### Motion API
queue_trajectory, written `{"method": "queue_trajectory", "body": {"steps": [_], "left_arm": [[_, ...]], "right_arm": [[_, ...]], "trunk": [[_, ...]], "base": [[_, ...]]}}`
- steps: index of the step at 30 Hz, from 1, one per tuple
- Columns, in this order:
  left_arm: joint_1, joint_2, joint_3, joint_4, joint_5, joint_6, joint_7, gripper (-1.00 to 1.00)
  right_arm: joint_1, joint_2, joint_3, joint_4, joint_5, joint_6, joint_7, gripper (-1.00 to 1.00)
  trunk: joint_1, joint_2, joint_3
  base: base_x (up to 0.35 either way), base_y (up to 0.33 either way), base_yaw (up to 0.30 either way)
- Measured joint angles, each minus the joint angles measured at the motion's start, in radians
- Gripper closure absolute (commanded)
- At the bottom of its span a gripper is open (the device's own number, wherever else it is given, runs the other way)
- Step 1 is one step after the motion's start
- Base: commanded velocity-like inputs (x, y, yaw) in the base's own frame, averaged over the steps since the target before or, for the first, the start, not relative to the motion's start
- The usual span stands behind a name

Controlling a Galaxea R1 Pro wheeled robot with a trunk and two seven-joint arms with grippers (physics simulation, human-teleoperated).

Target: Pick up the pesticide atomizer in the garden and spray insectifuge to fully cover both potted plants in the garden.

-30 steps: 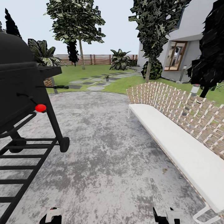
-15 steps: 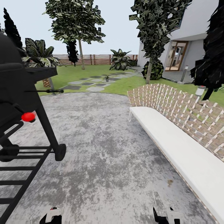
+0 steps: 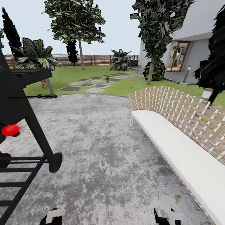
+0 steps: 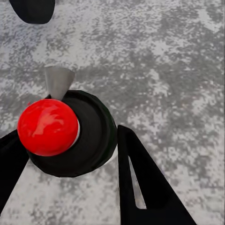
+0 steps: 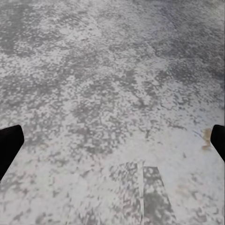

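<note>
The garden lawn lies far ahead beyond the round grey patio, backed by a brown slat fence. One small potted plant stands among the grey stepping stones. The pesticide atomizer is in my left gripper. My left gripper and right gripper peek in at the head view's lower edge. In the left wrist view my left gripper holds the atomizer, with its red top and black body between the fingers. My right gripper is open over bare paving.
A black grill cart with a red knob stands close on the left. A long white bench with a woven back runs along the right. Trees, a palm and a house stand farther off.
The whole view has shifted as the robot rolls forward. The grill has slid left and lower in the picture and the bench looms nearer. Both grippers keep their pose.
</note>
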Motion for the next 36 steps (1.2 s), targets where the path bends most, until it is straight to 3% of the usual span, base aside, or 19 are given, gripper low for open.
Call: {"method": "queue_trajectory", "body": {"steps": [36], "left_arm": [[0.001,0.0,0.0,0.0,0.0,0.0,0.0,1.0]], "right_arm": [[0.0,0.0,0.0,0.0,0.0,0.0,0.0,-1.0]], "trunk": [[0.0,0.0,0.0]], "base": [[0.34,0.0,0.0]]}}
